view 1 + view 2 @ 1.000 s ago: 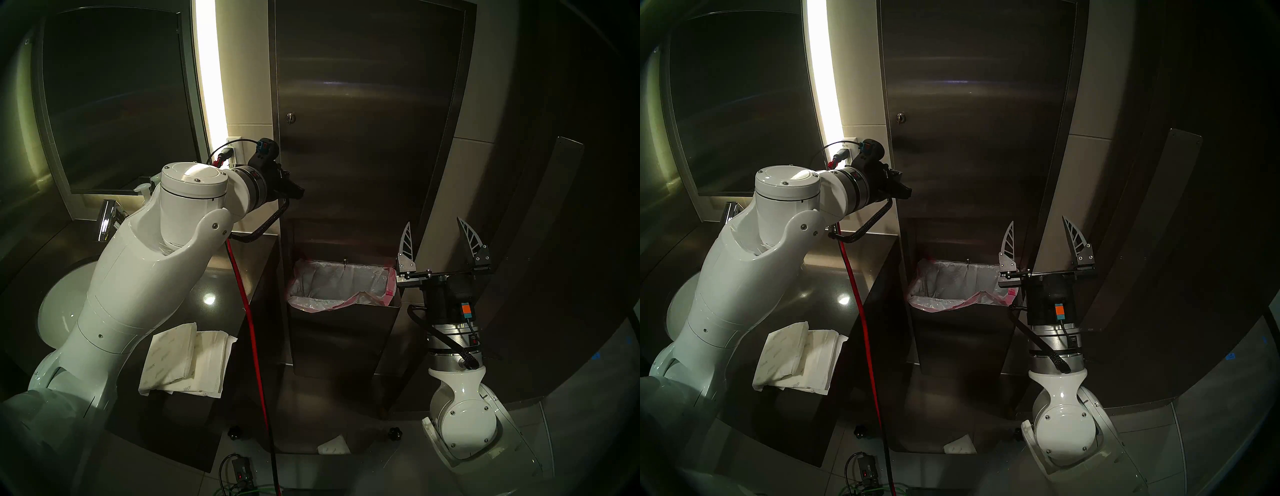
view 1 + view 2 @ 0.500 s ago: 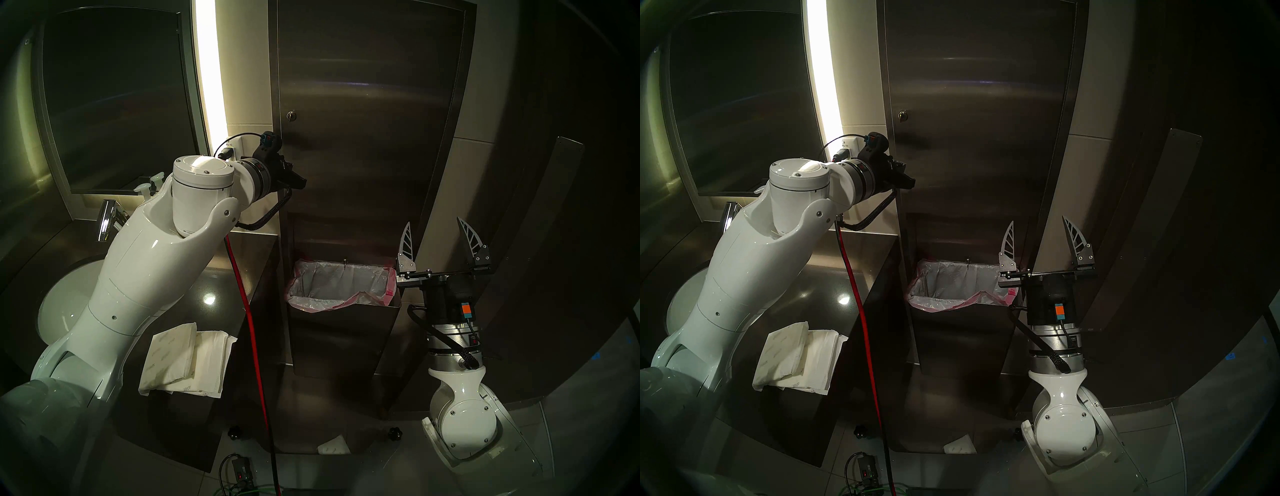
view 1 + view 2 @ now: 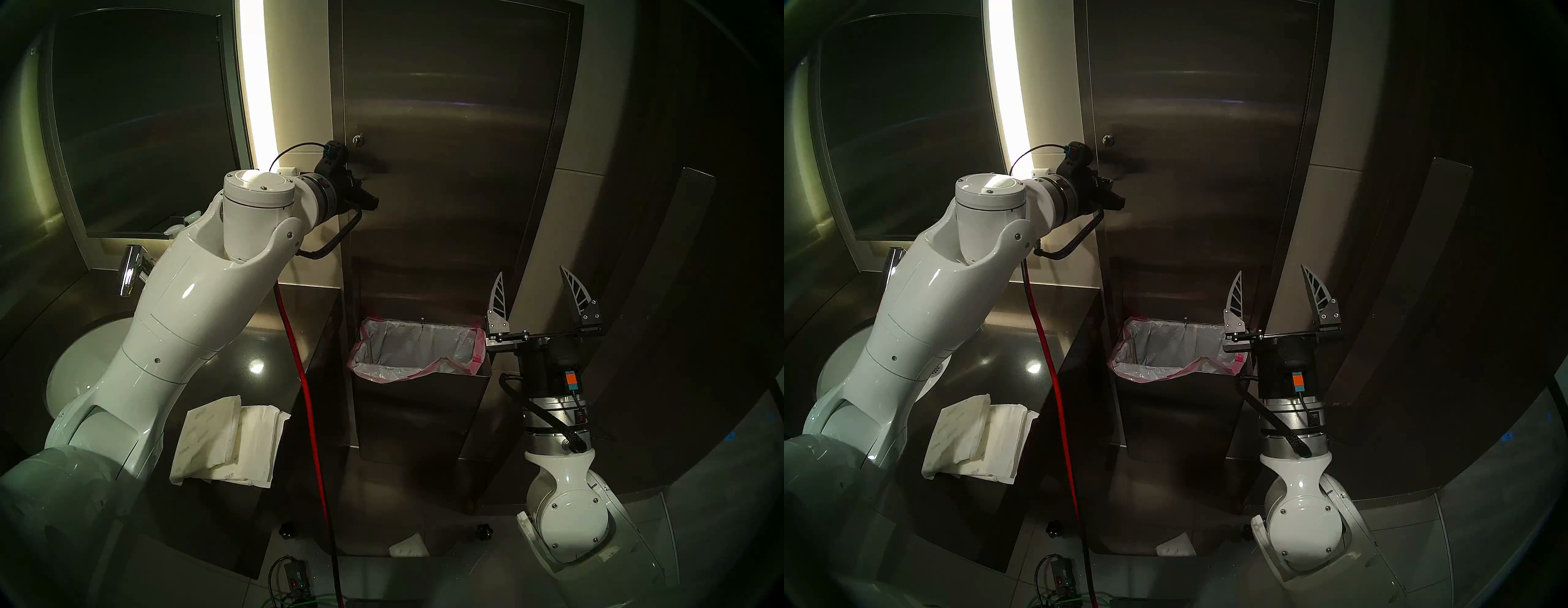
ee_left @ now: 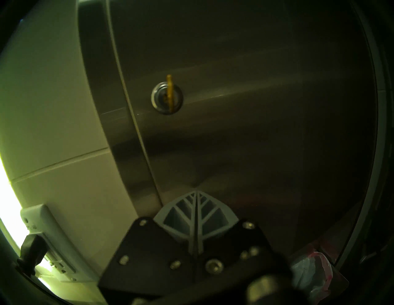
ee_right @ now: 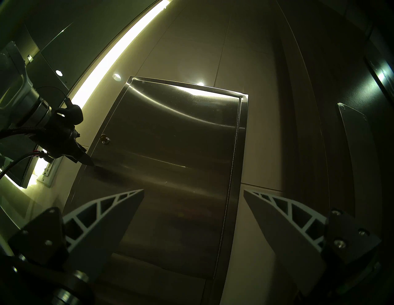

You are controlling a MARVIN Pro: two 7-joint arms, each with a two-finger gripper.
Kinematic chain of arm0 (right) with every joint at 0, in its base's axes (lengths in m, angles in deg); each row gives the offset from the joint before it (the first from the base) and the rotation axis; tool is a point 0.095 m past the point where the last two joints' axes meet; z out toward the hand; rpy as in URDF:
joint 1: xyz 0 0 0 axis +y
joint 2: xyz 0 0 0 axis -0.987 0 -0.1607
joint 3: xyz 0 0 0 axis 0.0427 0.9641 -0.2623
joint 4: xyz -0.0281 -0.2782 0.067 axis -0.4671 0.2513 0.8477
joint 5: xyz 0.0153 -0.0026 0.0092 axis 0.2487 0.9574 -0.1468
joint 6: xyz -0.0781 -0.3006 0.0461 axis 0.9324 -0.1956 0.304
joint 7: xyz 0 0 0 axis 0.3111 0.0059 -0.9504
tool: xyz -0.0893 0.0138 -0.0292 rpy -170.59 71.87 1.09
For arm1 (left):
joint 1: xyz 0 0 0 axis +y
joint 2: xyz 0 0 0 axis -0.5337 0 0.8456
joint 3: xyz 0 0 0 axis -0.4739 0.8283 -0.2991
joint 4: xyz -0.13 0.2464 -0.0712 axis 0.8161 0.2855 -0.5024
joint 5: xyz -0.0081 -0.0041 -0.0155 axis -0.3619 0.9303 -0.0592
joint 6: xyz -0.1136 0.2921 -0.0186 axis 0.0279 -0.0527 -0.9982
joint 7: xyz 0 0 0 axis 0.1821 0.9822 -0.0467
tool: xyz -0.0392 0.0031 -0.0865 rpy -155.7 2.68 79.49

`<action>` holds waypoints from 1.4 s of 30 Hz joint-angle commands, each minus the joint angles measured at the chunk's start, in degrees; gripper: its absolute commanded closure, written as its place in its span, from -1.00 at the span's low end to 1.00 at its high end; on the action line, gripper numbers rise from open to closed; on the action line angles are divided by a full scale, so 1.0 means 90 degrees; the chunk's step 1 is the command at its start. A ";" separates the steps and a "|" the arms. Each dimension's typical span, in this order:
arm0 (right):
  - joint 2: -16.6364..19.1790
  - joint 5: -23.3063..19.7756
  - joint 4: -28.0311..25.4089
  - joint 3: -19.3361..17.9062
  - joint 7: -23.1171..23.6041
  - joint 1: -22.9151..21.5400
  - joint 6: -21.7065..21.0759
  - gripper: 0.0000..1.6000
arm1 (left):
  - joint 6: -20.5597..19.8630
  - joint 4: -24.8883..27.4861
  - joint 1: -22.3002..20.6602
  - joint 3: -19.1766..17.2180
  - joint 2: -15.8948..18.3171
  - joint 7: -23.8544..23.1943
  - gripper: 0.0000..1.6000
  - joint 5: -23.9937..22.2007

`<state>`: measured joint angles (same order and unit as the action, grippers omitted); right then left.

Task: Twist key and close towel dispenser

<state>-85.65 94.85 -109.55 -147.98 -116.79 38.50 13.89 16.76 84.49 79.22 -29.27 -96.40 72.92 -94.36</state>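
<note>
Left gripper (image 4: 196,192), fingers pressed together and empty, touches the towel dispenser (image 4: 255,106) door below the key (image 4: 169,92); its fingertips are obscured in the head views.

Dim throughout, lit mainly by a glaring wall strip (image 3: 256,85). Green-tinted wrist views; perhaps slightly soft. Dark fisheye rims.

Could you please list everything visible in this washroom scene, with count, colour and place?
towel dispenser: one, brushed steel, on the wall at centre, tall door
key: one, brass, in the round silver lock near the door's left edge
waste bin: one, steel with a pink-edged liner, below the door
paper towel packs: a small stack, white, on the dark counter
mirror: one, dark, left wall
faucet: one, chrome, under the mirror
red cable: one, hanging beside the counter
left gripper: shut, empty, tips at the door below the lock
right gripper: open, empty, low right
</note>
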 commanded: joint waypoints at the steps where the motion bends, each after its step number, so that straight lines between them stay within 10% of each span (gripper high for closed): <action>1: -0.0001 0.0006 -0.0093 -0.0014 -0.0004 -0.0028 -0.0008 -1.00 | 0.0135 -0.0247 -0.0429 0.0044 -0.0281 -0.0173 1.00 -0.0034; 16: 0.0026 0.0002 -0.0086 0.0000 -0.0032 -0.0037 -0.0008 -1.00 | 0.0421 -0.1467 -0.1116 0.0060 -0.0494 -0.0710 1.00 0.0071; 42: 0.0065 -0.0002 -0.0071 0.0024 -0.0076 -0.0051 -0.0005 -1.00 | -0.0479 0.1377 0.0894 -0.0887 0.0228 -0.0260 1.00 -0.0756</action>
<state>-85.04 94.77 -109.51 -147.68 -117.45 38.34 13.79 13.98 90.81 82.25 -33.43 -97.31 68.47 -99.78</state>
